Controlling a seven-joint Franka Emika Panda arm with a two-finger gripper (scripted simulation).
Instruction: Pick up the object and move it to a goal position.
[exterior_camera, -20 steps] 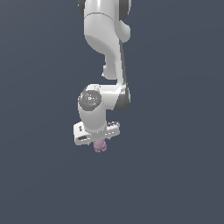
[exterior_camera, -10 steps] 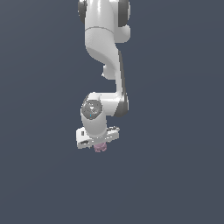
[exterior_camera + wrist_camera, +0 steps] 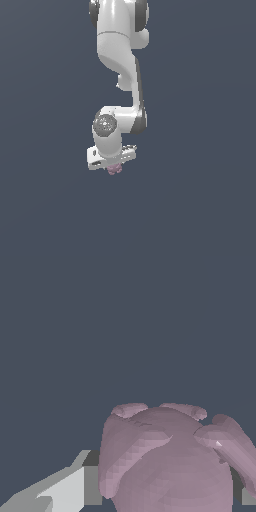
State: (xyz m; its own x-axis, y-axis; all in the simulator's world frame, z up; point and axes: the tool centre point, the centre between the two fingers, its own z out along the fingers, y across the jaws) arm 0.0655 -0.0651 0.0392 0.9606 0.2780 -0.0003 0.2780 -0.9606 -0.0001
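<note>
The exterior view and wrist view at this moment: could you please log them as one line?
phase: grasp | gripper: shut on pink toy | toy: under the hand, low in the wrist view | goal marker: none visible

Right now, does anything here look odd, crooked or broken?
Nothing stands out. The pink toy sits in the tool under the white arm, looking whole in the wrist view. The tool is tilted rather than level, but nothing looks spilled or damaged. Only plain dark background surrounds them.
</note>
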